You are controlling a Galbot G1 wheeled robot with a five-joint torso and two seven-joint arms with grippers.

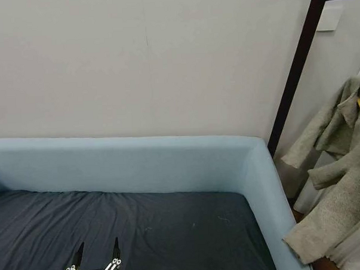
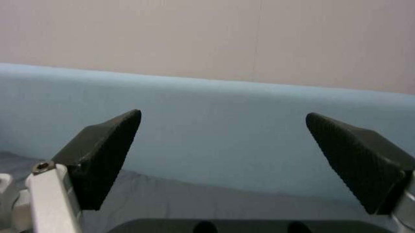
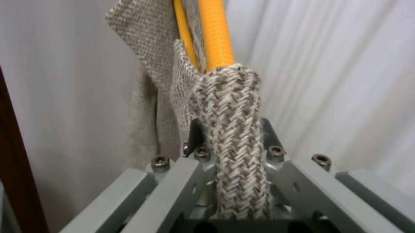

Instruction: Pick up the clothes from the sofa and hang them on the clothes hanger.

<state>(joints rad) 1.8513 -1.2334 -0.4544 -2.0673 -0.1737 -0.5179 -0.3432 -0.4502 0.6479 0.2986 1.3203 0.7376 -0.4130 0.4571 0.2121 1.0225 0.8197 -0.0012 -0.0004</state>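
The hanging step seems almost done: the right gripper (image 3: 232, 137) is clenched on a fold of the grey coat (image 1: 340, 188), draped on the yellow hanger (image 3: 214, 34) beside the sofa (image 1: 139, 163). The left gripper (image 1: 98, 253) hovers spread above it. The next move calls for lifting the hanger up to the rack.

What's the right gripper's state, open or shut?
Shut: the right gripper pinches a fold of the grey knit coat at the yellow hanger. Left gripper open over sofa.
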